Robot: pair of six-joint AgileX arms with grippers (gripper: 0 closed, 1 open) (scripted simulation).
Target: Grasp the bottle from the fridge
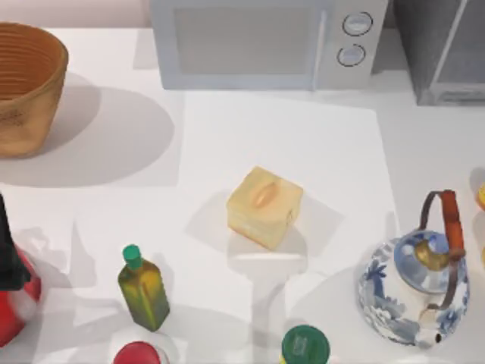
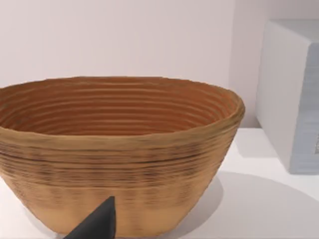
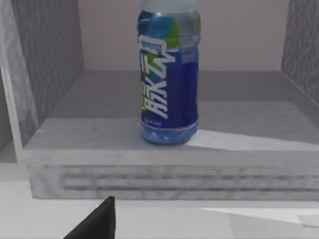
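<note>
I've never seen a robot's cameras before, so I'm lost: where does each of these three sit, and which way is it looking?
Top view: above the table, looking down on the microwave, basket, teapot and a corner of the fridge.
Left wrist view: on the left arm, facing the basket side-on; a dark fingertip shows.
Right wrist view: on the right arm, looking into the open fridge at the bottle; a dark fingertip shows.
Shared: the basket, in the top and left wrist views; the fridge, in the top and right wrist views.

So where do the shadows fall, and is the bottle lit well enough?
Top view: the basket throws a soft shadow toward the table's right. Right wrist view: the bottle stands evenly lit inside the fridge, label readable, with a bright wedge of light beside its base.
</note>
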